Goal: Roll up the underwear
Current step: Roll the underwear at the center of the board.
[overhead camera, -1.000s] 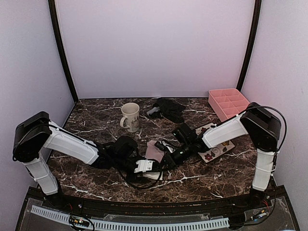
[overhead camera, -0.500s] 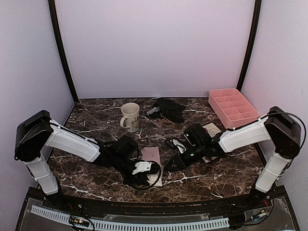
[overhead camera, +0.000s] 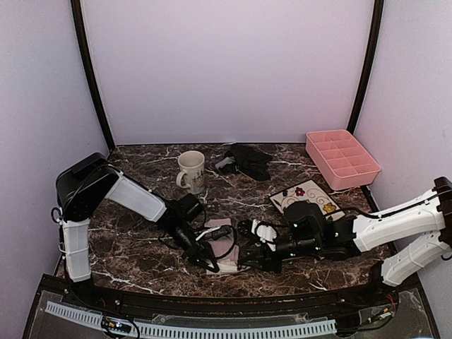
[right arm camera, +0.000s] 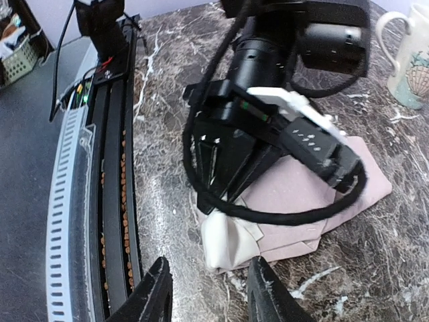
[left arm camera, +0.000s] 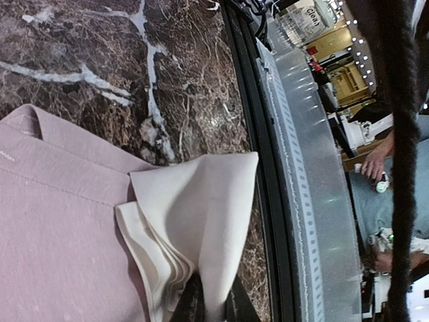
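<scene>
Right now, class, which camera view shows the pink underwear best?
The left wrist view: the pink underwear fills the lower left of the frame, its white folded corner pinched in the left pincer. The right wrist view shows it partly hidden beneath that pincer; the top view shows only a small, distant patch.

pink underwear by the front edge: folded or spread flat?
Folded, not rolled: the pale pink and white cloth underwear lies in stacked layers, several edges showing at its white corner, which the left gripper pinches.
</scene>
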